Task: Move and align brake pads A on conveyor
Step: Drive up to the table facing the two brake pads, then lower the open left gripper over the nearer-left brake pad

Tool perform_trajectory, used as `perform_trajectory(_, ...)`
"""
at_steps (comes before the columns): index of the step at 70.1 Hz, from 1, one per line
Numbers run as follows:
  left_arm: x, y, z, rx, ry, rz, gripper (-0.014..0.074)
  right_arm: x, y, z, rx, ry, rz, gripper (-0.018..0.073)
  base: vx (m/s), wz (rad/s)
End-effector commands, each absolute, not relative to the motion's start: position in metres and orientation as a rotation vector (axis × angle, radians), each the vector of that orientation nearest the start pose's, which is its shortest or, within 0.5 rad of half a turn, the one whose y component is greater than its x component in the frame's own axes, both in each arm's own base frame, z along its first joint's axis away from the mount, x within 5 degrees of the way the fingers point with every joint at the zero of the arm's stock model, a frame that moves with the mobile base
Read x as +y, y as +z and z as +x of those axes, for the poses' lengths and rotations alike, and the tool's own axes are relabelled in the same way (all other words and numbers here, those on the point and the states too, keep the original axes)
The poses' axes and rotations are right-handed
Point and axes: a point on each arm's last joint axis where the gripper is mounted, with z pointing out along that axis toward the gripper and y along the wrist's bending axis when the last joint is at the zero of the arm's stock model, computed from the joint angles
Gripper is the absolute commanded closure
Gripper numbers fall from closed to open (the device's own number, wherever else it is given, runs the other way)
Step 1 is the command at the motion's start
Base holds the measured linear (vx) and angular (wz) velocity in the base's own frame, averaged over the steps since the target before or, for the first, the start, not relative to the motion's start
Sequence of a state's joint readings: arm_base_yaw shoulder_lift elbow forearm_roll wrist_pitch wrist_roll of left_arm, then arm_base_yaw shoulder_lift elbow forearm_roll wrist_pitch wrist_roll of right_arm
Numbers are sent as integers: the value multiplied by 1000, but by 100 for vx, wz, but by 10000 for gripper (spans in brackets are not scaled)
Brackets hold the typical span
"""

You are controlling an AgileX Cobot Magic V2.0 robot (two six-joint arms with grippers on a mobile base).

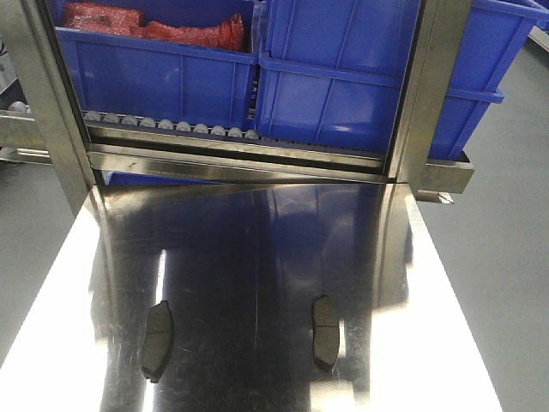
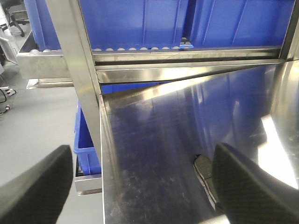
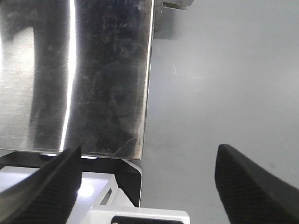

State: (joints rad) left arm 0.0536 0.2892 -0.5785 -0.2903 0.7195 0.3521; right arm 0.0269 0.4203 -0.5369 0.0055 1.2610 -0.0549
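Left tool [image 2: 140,186] and right tool [image 3: 145,182] hang released, empty. Two pads [image 1: 157,339] [image 1: 325,333] lie flat on the slick worktop [image 1: 257,249]; a shallow pinch may skid one off.

The shiny steel tabletop [image 1: 257,249] bears a left brake pad [image 1: 157,340] and a right brake pad [image 1: 325,333] (well apart).

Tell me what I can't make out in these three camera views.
Conveyor: front and left wrist views, mostly hidden under the blue bins.
One brake pad: left wrist view, partly behind the pincer finger.
Red contents of the blue bin: front view, cut by the top edge, blurred.
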Motion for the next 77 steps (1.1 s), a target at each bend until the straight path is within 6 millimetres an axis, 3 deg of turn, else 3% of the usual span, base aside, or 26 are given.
perform_trajectory(1,-14,338,53,1792,-58,178,11,1,273,44,2627,-14,-113,-6,0,0)
perform_trajectory(35,-14,341,54,1760,-60,164,11,1,273,44,2627,-14,-113,-6,0,0)
perform_trajectory(44,-13,340,61,1789,-101,112,11,1,273,44,2627,-14,-113,-6,0,0)
perform_trajectory(57,-14,335,97,1995,-208,31,11,1,273,44,2627,-14,-113,-6,0,0)
perform_trajectory(77,-18,336,176,2360,-381,-46,11,1,273,44,2627,-14,-113,-6,0,0)
